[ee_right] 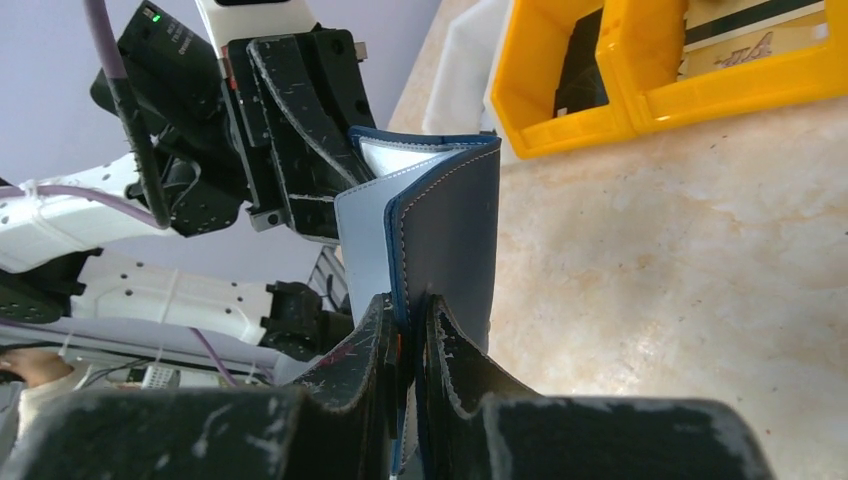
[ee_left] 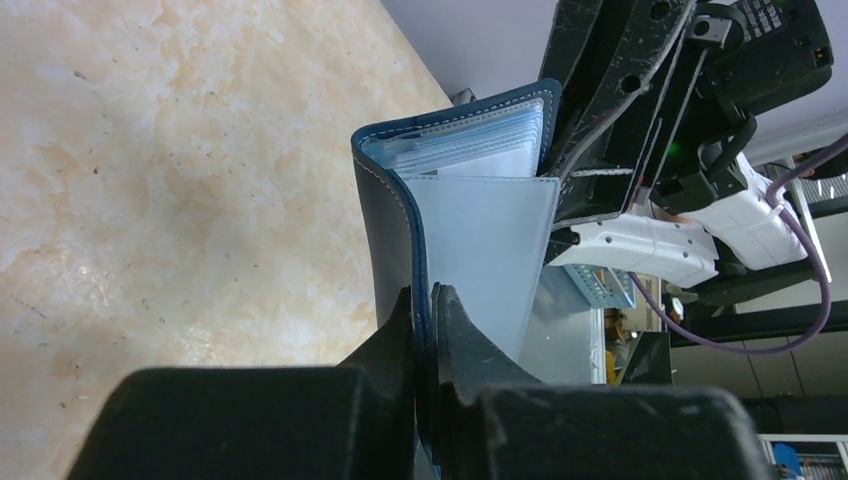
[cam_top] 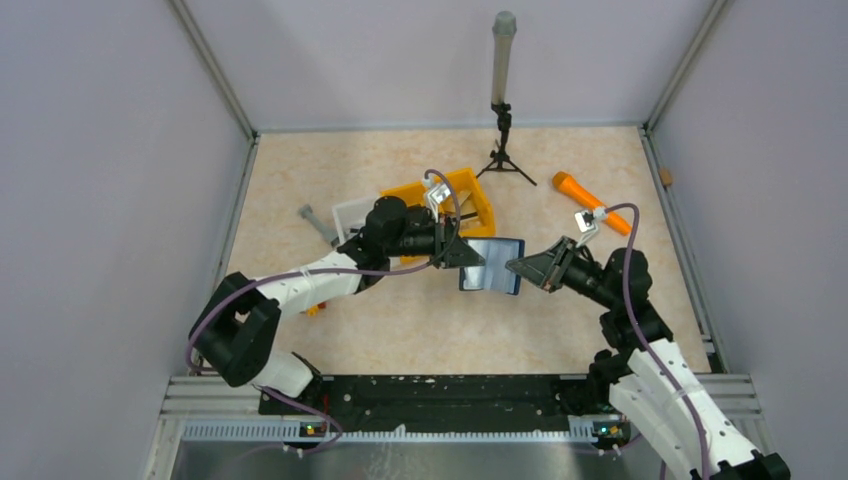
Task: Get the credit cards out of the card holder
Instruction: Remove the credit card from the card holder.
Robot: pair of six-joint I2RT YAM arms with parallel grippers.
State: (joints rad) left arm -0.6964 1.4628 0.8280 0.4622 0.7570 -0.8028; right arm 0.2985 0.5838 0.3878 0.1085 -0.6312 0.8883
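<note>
I'm gripping the holder (cam_top: 491, 266) from both sides: left fingers (ee_left: 388, 345) pinching one cover, right fingers (ee_right: 366, 342) pinching the other.

Navy card holder (cam_top: 492, 266), yellow bin (ee_right: 560, 110)

Inside card holder (cam_top: 492, 266), credit cards indiscernible

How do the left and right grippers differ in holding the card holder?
Left gripper pinches the card holder's left edge, nearer the yellow bin; right gripper pinches its right edge. Left arm stretches far from its base; right arm is bent close to its own. Shared: both shut on the holder, facing each other, holder open between them.
</note>
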